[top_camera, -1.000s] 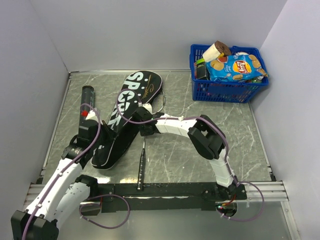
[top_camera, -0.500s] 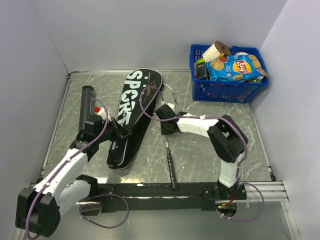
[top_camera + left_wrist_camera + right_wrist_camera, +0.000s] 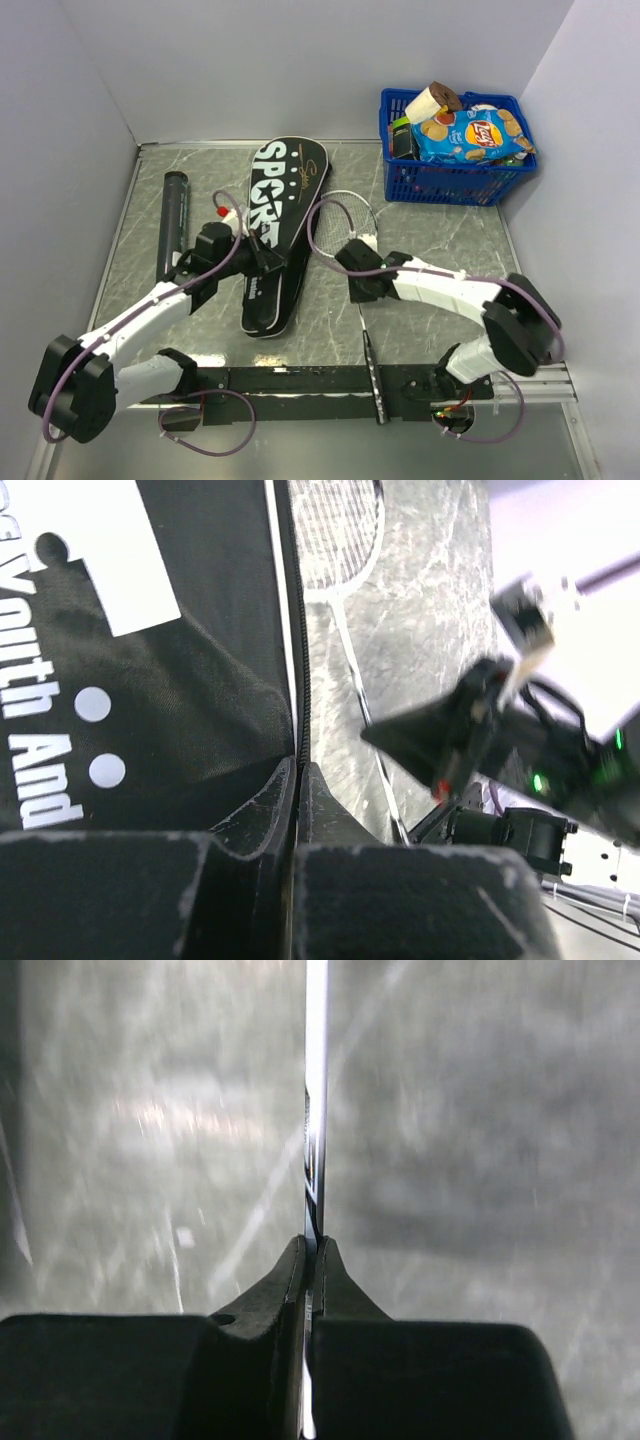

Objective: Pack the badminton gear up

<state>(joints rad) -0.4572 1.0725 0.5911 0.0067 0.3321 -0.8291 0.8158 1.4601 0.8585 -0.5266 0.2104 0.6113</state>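
The left gripper (image 3: 298, 770) has its jaws clenched on the zippered edge of the black SPORT cover (image 3: 290, 200). The cover is tilted, with that edge held up off the table (image 3: 460, 240), just right of the long black tube (image 3: 172, 225). The right gripper (image 3: 311, 1247) has its jaws pinched on the thin shaft of a racket (image 3: 371, 368), whose silver head lies beside the cover's right edge and whose black handle points toward the table's near edge.
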